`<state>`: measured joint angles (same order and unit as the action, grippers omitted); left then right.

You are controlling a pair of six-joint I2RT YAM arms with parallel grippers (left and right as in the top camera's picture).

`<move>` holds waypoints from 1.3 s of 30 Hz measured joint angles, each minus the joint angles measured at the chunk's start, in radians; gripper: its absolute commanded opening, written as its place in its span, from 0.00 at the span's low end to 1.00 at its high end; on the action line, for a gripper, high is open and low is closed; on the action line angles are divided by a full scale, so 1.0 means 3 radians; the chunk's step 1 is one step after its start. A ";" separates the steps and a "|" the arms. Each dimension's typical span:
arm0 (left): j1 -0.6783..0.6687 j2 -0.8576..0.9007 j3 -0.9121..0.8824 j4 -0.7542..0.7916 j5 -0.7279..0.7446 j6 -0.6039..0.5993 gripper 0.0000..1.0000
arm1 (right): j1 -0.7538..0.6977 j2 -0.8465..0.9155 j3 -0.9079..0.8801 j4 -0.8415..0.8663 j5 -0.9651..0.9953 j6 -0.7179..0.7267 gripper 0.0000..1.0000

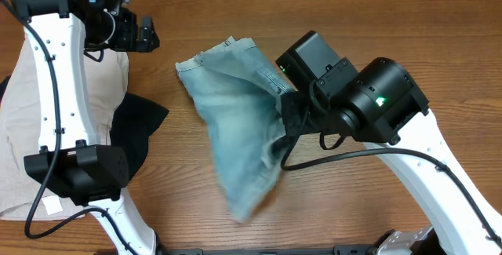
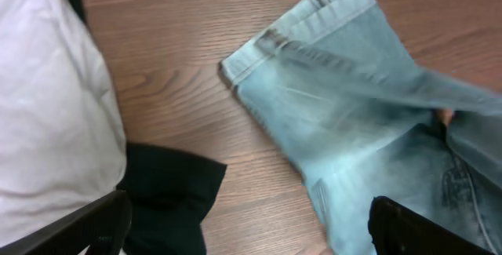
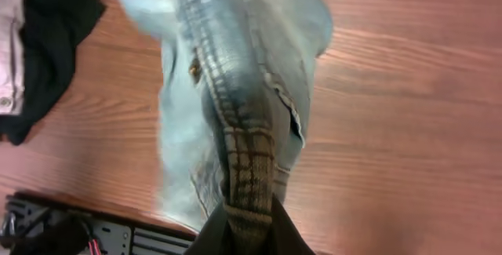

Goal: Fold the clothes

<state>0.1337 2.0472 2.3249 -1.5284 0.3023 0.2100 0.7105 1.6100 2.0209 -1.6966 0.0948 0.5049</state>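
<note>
Right gripper [image 3: 245, 235] is clamped on a thick seam of the shorts [image 1: 235, 122], holding that part up off the middle of the table [image 1: 408, 27], rest hanging in loose folds. Left gripper [image 1: 135, 34] hangs spread wide near the far left corner, empty. Looks not yet spread out to me. Next move needs the pinched edge laid down, shorts spread out flat.

the shorts [image 1: 235, 122] are in the middle of the desk [image 1: 314, 20]. left of them lies a garment [image 1: 141, 125], touching a cloth [image 1: 16, 129] at the desk's left edge.
</note>
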 measured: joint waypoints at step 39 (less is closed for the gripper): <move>-0.0734 0.0927 -0.0024 0.0456 0.0112 0.1411 1.00 | -0.2475 0.0005 -0.1710 0.1666 -0.1303 -0.1352 0.25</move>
<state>-0.0864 2.3253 2.3177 -1.3914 0.3359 0.6334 -0.0319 1.6115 1.5078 -1.1969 -0.2962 0.0994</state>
